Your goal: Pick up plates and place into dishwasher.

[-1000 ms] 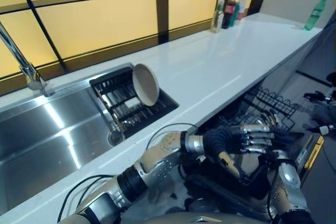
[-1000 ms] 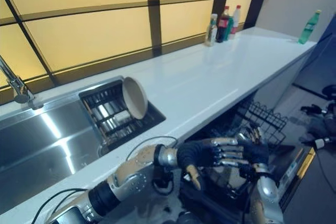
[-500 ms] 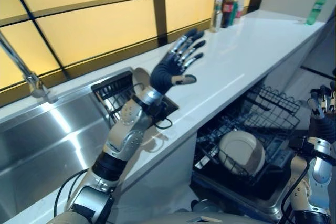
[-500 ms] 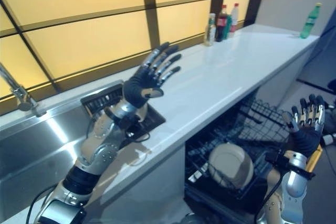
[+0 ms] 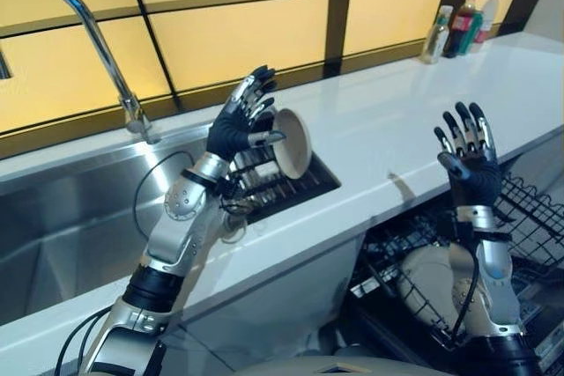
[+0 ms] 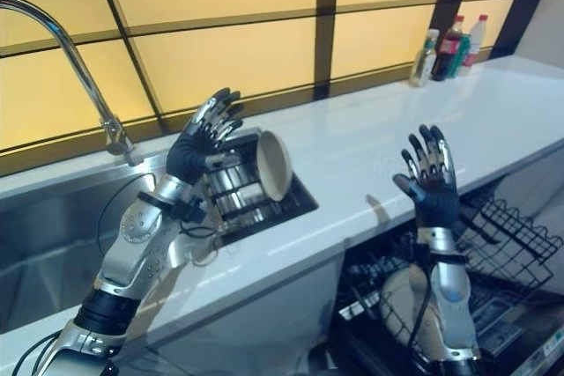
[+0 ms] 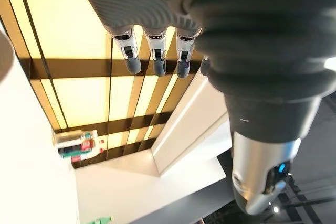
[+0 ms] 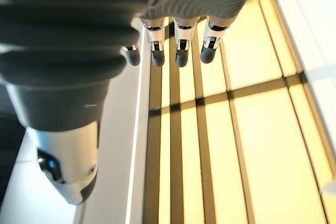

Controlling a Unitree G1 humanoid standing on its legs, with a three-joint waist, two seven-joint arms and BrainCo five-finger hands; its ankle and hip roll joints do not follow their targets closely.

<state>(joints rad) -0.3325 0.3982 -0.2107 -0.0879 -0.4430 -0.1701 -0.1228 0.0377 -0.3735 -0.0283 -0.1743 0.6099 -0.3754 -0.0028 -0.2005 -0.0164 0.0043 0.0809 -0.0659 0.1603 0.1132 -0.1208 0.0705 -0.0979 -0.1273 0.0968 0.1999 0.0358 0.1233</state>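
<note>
Cream plate point(image 5: 293, 142) stands on edge in the sink rack point(image 5: 291, 187), just beside the raised left hand point(image 5: 236, 129), fingers released. Right hand point(image 5: 471, 173) hovers empty, fingers spread, above another plate point(image 5: 432, 281) in the dishwasher point(image 5: 529, 217).

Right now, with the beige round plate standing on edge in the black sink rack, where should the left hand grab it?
Probably pinch the upper rim of the beige round plate. It stands tilted on edge in the black sink rack, so the top edge is free. The open left hand is already beside it on the faucet side; come from there, thumb over one face, fingers behind the other.
</note>
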